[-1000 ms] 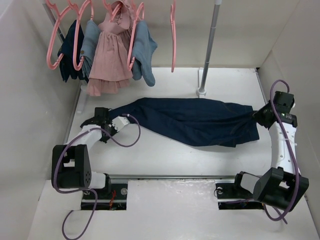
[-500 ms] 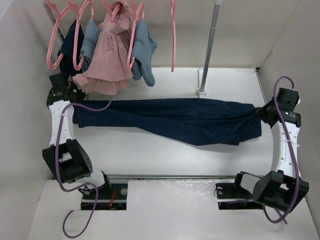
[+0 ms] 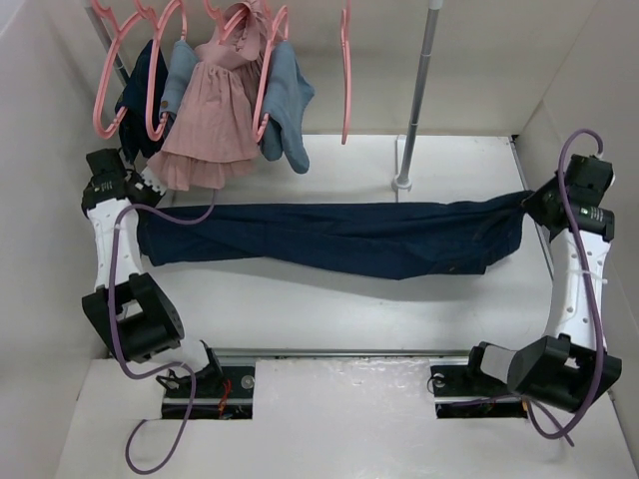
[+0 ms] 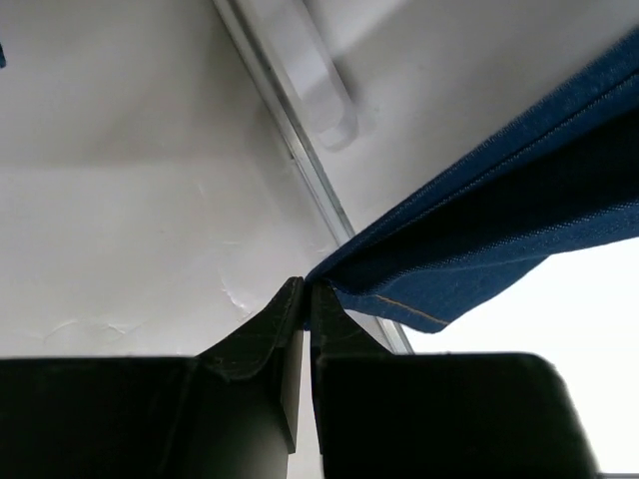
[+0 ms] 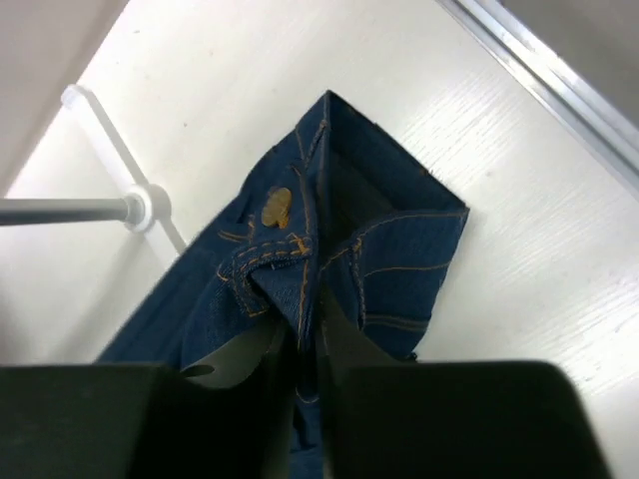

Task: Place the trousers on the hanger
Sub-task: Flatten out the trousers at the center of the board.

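The dark navy trousers are stretched in a straight band across the table, left to right. My left gripper is shut on the leg end at the far left; the left wrist view shows its tips pinching the hem of the trousers. My right gripper is shut on the waistband at the far right; in the right wrist view the gripper clamps the denim by the button. An empty pink hanger hangs edge-on from the rail at the back.
More pink hangers on the back-left rail carry a pink dress, light blue garments and a small navy garment. The rack's grey pole stands behind the trousers, and its base also shows in the right wrist view. White walls close both sides.
My left gripper swung from the table's middle left out to the far left wall with the leg end. My right gripper moved back. The trousers went from slack to taut.
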